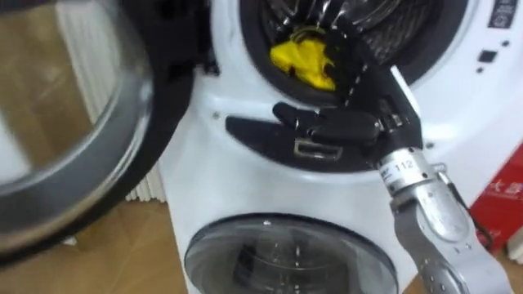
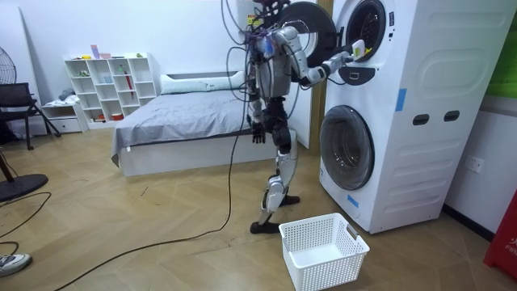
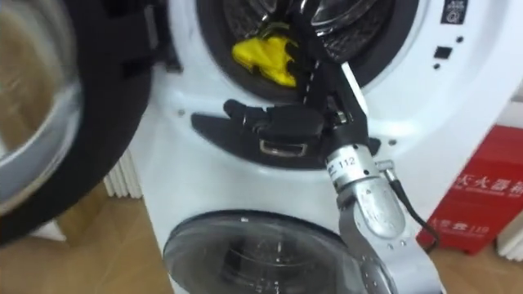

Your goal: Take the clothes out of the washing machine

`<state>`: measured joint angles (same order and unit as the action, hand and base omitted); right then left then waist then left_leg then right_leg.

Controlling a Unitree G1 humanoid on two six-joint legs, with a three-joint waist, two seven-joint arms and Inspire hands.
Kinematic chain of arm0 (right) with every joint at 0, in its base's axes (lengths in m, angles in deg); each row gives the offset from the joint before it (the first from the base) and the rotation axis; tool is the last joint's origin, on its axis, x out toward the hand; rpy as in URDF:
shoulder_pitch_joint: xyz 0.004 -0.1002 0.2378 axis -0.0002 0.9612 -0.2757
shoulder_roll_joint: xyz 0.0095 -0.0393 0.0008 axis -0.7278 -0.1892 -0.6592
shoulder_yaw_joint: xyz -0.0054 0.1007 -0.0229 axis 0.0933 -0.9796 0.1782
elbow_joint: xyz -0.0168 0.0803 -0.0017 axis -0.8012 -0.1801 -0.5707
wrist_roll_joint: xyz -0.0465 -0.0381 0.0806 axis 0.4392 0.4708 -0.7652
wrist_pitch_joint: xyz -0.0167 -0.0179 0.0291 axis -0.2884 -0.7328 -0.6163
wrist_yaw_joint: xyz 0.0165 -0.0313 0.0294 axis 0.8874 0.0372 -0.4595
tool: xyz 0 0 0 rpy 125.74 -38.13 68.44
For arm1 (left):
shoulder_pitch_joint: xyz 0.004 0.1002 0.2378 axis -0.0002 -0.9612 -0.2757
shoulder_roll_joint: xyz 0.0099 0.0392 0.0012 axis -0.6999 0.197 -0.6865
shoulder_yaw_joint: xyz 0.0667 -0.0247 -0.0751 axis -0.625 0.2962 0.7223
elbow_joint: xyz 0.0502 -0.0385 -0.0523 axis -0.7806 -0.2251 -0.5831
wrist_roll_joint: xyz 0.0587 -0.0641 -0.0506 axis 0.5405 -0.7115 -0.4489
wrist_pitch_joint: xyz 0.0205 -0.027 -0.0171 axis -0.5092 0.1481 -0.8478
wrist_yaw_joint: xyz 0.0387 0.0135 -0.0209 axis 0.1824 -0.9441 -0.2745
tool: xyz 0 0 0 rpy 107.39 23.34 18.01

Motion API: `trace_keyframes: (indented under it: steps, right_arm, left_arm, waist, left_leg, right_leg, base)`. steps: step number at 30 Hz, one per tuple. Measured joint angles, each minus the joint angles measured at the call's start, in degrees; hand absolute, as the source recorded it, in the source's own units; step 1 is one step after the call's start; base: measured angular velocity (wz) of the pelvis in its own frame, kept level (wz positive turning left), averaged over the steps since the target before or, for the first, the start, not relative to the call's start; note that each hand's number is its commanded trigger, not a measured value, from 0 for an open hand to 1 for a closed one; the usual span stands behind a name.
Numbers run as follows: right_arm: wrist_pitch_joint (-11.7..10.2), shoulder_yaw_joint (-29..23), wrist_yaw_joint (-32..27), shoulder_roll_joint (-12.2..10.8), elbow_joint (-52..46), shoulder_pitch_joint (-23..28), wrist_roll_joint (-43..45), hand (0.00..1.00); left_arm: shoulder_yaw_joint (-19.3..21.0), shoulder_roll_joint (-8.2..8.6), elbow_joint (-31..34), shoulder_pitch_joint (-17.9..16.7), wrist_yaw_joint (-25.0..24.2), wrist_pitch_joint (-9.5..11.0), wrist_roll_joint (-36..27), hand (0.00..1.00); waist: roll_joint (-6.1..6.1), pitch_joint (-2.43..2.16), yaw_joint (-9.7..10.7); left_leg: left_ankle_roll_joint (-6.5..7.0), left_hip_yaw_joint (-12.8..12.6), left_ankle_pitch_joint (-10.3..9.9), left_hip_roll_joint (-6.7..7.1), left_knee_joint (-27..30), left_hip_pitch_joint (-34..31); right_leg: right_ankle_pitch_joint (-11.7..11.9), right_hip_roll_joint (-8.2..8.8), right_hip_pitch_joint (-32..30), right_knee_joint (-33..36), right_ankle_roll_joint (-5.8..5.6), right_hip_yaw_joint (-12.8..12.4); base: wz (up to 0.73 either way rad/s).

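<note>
A yellow cloth [image 1: 304, 61] lies at the lower lip of the upper machine's drum [image 1: 384, 33], partly hanging out of the round opening. My right hand [image 1: 331, 124] reaches up into the drum opening. Its fingers stretch up to the yellow cloth. In the room view I stand facing the stacked machines [image 2: 404, 105] with the right hand [image 2: 352, 55] raised to the yellow cloth [image 2: 359, 50]. My left hand [image 2: 258, 132] hangs by my hip.
The upper machine's door [image 1: 73, 122] stands swung open at my left. The lower machine's round glass door [image 1: 286, 253] is closed. A white laundry basket [image 2: 323, 250] sits on the floor by my feet. A red box [image 1: 500, 204] stands at the right.
</note>
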<state>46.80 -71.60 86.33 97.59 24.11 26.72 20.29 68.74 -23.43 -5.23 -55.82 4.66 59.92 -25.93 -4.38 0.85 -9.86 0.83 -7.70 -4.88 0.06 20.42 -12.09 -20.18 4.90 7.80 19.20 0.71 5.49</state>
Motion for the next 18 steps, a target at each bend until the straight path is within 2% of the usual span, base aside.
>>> trace_keyframes:
  steps: [1,2,3,4,5,6,7,8,9,10,11,12,13,14,15,16,18]
  right_arm:
    - [0.0,1.0,0.6,0.2,-2.2,1.2,0.2,0.00]
    - [0.0,1.2,0.8,0.3,-3.1,1.6,0.2,0.00]
    - [-0.3,1.3,0.9,0.4,-4.5,2.8,0.5,0.00]
    - [-0.8,1.5,1.1,0.4,-4.9,3.8,0.9,0.00]
    - [-1.0,1.6,1.3,0.5,-4.9,4.2,0.9,0.00]
    - [-1.1,1.6,1.5,0.7,-4.8,5.0,1.3,0.00]
    - [-1.1,1.6,1.4,0.8,-4.2,5.1,1.8,0.00]
    - [-1.0,1.6,1.4,0.8,-4.0,5.5,2.1,0.00]
    - [-1.0,1.3,1.2,0.8,-4.0,6.7,3.6,0.00]
    - [0.0,0.9,1.2,0.8,-4.0,6.6,4.6,0.00]
    - [0.3,0.7,1.2,0.8,-4.0,6.6,4.8,0.00]
    - [0.9,0.6,1.1,0.9,-4.0,6.7,5.8,0.00]
    - [1.2,0.6,0.7,1.0,-4.0,6.7,6.0,0.00]
    - [1.3,0.6,0.6,1.0,-4.0,6.7,6.0,0.00]
    - [1.6,0.6,0.5,1.1,-4.0,6.8,5.8,0.00]
    - [2.0,0.6,0.3,1.2,-4.0,6.8,5.6,0.00]
    - [2.1,0.6,0.9,1.1,-4.1,6.8,5.1,0.00]
  left_arm:
    - [0.0,-0.34,0.0,0.7,0.0,0.0,-0.4,0.00]
    - [0.0,-0.61,0.1,1.3,0.0,0.0,-0.5,0.00]
    - [-0.2,-1.32,0.0,2.6,0.0,0.0,-0.9,0.00]
    - [-0.2,-1.70,0.3,3.7,0.0,0.0,-0.9,0.00]
    - [-0.2,-1.80,0.5,4.2,0.1,0.1,-0.9,0.00]
    - [-0.1,-2.04,0.9,5.1,0.1,0.3,-0.9,0.00]
    - [-0.1,-2.23,1.0,5.9,0.1,0.6,-0.9,0.00]
    - [-0.2,-2.31,1.4,5.9,0.1,0.7,-0.8,0.00]
    - [-0.3,-2.54,1.8,6.0,0.0,1.4,-0.3,0.00]
    - [-0.5,-2.75,2.1,6.2,0.0,2.0,-0.3,0.00]
    - [-1.0,-2.93,2.1,6.2,-0.1,2.2,-0.3,0.00]
    - [-1.2,-3.03,1.9,6.0,-0.1,2.3,-0.3,0.00]
    - [-1.2,-3.00,1.9,5.3,-0.2,2.3,-0.3,0.00]
    - [-1.2,-3.00,1.9,4.8,-0.2,2.3,-0.3,0.00]
    - [-1.2,-2.82,2.0,3.7,-0.2,2.2,-0.3,0.00]
    - [-1.2,-2.47,2.2,2.2,-0.1,2.2,-0.3,0.00]
    - [-1.2,-2.20,2.2,0.1,-0.1,1.6,-0.2,0.00]
  waist:
    - [0.17,0.18,1.8]
    - [0.44,0.04,2.4]
    - [0.19,0.20,3.3]
    - [0.16,0.29,3.8]
    - [0.39,0.29,3.8]
    - [0.85,0.40,3.9]
    - [1.57,0.54,4.0]
    - [2.39,0.56,4.3]
    - [2.97,0.26,4.6]
    - [3.24,0.19,4.2]
    - [3.27,0.21,4.4]
    - [3.31,0.23,4.9]
    - [3.27,0.21,5.0]
    - [3.21,0.19,5.0]
    - [2.83,-0.09,5.6]
    - [3.11,-0.12,5.7]
    - [3.07,-0.19,5.9]
  left_leg:
    - [0.76,-0.2,-1.9,0.93,1.2,0.0]
    - [0.92,-0.3,-2.9,1.17,1.3,0.4]
    - [1.57,-0.5,-4.2,1.69,1.5,1.3]
    - [2.25,-1.9,-5.2,1.92,1.7,2.5]
    - [2.49,-2.4,-5.8,1.97,2.1,3.1]
    - [3.00,-3.1,-7.0,1.97,2.2,4.6]
    - [3.39,-3.0,-8.0,1.83,2.1,6.0]
    - [3.65,-2.8,-8.3,1.55,1.9,6.7]
    - [4.10,-2.5,-8.2,1.22,0.8,7.6]
    - [4.53,-2.5,-7.7,1.12,-0.5,8.1]
    - [4.68,-2.6,-7.3,1.12,-1.1,8.3]
    - [4.93,-2.5,-6.8,1.09,-1.8,8.6]
    - [4.95,-2.5,-6.6,1.14,-2.1,8.6]
    - [4.93,-2.5,-6.7,1.21,-2.1,8.6]
    - [4.61,-1.5,-6.8,1.55,-2.2,9.0]
    - [4.31,-1.1,-6.4,1.57,-3.1,9.8]
    - [4.08,-1.0,-5.4,1.41,-4.8,10.6]
  right_leg:
    - [-0.6,0.98,-0.9,3.7,-1.07,-0.1]
    - [-0.9,1.45,-2.0,6.5,-1.66,0.0]
    - [-1.1,3.11,-4.5,13.4,-2.35,0.7]
    - [0.1,4.76,-6.8,19.3,-3.84,1.1]
    - [1.1,5.26,-7.5,21.6,-4.08,1.1]
    - [3.2,5.79,-8.6,25.1,-4.29,1.3]
    - [6.3,5.42,-9.8,28.0,-4.31,0.8]
    - [7.6,5.17,-10.6,28.8,-4.24,0.7]
    - [5.8,4.27,-11.5,27.9,-4.32,0.3]
    - [3.2,3.52,-13.2,24.7,-4.18,0.1]
    - [2.7,3.11,-13.9,22.4,-4.34,0.5]
    - [2.5,1.87,-14.5,15.8,-4.17,0.4]
    - [4.0,0.62,-14.3,8.1,-3.77,-0.1]
    - [5.5,-0.10,-14.3,4.8,-3.67,-0.4]
    - [9.1,-0.63,-13.6,1.8,-2.43,-0.6]
    - [10.8,-0.96,-12.3,-0.6,-2.50,-0.4]
    - [12.5,-1.29,-11.4,-3.2,-2.33,0.3]
  base:
    - [-0.20]
    - [-0.07]
    - [-0.17]
    - [-0.28]
    - [-0.44]
    - [-0.50]
    - [-0.44]
    - [-0.33]
    - [-0.29]
    - [-0.24]
    - [-0.08]
    - [0.07]
    - [0.08]
    - [0.18]
    - [0.25]
    - [0.23]
    - [0.03]
